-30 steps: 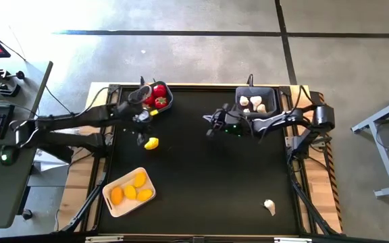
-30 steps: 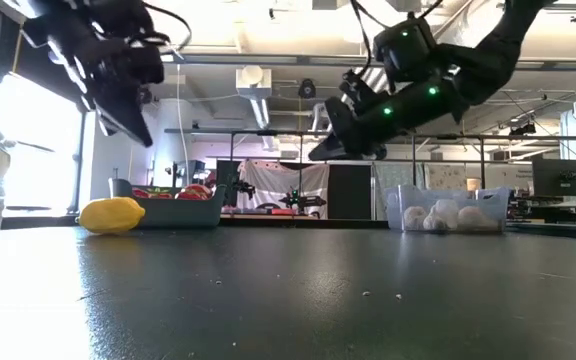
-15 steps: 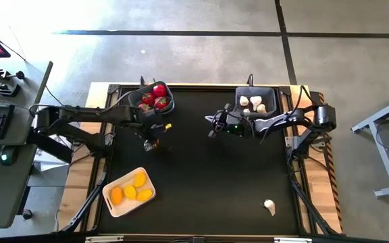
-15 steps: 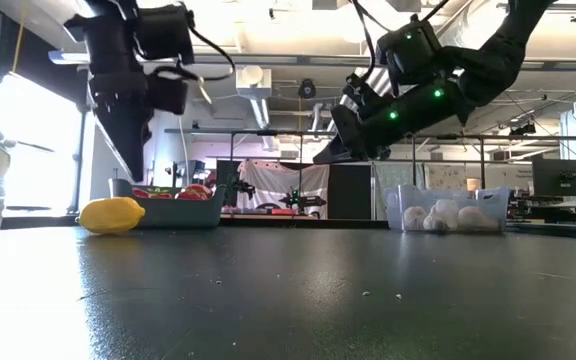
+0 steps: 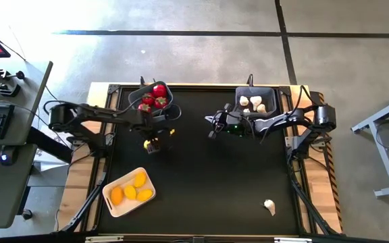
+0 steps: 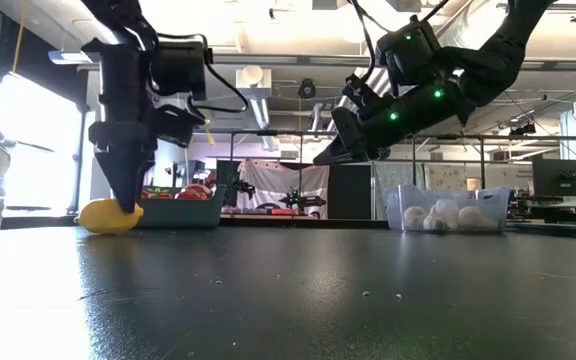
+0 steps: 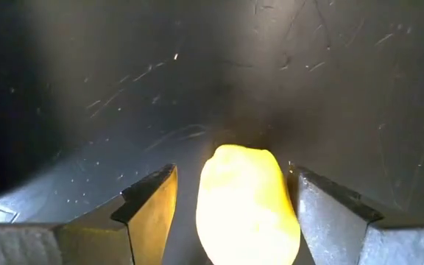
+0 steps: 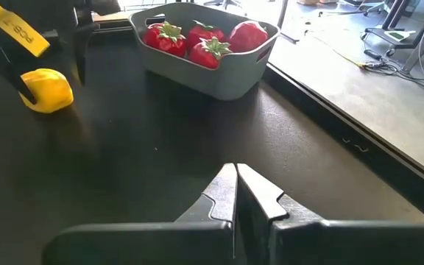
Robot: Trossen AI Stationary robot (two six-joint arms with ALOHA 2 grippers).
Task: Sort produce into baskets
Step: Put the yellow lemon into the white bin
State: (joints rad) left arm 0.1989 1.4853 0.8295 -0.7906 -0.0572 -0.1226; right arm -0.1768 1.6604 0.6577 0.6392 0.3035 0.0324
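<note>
A yellow lemon (image 5: pixel 150 144) lies on the black table. My left gripper (image 5: pixel 152 138) points down over it, open, one finger on each side of it, as the left wrist view (image 7: pixel 234 177) shows. The lemon also shows in the low view (image 6: pixel 106 216). The rounded grey-blue bin (image 5: pixel 155 98) holds red pieces. The dark grey bin (image 5: pixel 255 101) holds whitish bulbs. The cream tray (image 5: pixel 128 192) holds four lemons. A loose bulb (image 5: pixel 269 206) lies near the front right. My right gripper (image 5: pixel 211 125) is shut and empty, in the air at mid-table. My left gripper comes at the lemon (image 7: pixel 247 206) from above, pointing down, with the lemon on the table between its open fingers. One finger (image 7: pixel 149 202) stands apart from it. Whether the other finger (image 7: pixel 330 210) touches the lemon's side, I cannot tell.
The grey-blue bin stands just beyond the lemon, toward the far edge; it shows in the right wrist view (image 8: pixel 208 48). The black table top (image 5: pixel 208 182) is bare between the tray and the loose bulb.
My left gripper has gone from beside the grey-blue bin toward the near edge and down, and has turned to point straight down over the lemon. Its fingers now stand around the lemon. The lemon has stayed in place.
</note>
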